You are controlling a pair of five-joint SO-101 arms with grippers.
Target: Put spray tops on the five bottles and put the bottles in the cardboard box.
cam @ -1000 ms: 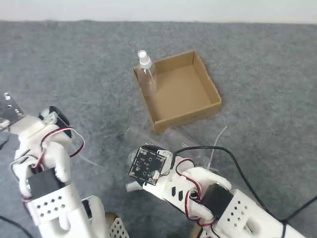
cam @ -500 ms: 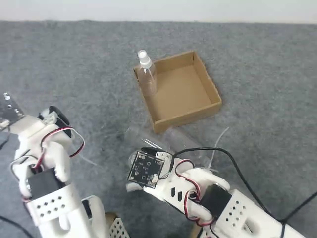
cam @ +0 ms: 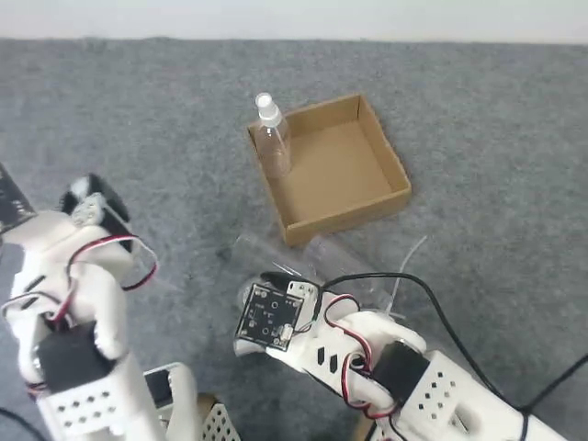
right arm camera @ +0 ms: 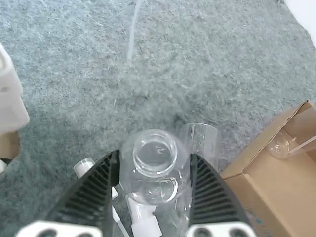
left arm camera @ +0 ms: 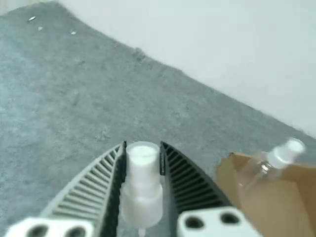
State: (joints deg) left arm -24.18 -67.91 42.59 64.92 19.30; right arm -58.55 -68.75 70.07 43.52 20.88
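In the left wrist view my left gripper [left arm camera: 143,146] is shut on a white spray top [left arm camera: 142,182], held above the grey carpet. From above, the left arm [cam: 69,276] is at the left front. My right gripper [right arm camera: 154,158] is shut on a clear bottle [right arm camera: 155,168] with an open neck, held tilted over the carpet. That bottle [cam: 246,298] is partly visible beside the right wrist board in the high view. The cardboard box [cam: 390,170] lies at the back centre. A bottle with a spray top [cam: 273,138] stands in its far-left corner.
More clear bottles [cam: 354,266] lie on the carpet in front of the box, one open mouth [right arm camera: 197,140] close to my right gripper. Loose spray tops [right arm camera: 84,168] and a thin dip tube [right arm camera: 133,24] lie nearby. A black cable [cam: 459,340] trails from the right arm.
The left arm has lifted and swung a little to the left with the spray top. The right gripper with its bottle has sunk slightly.
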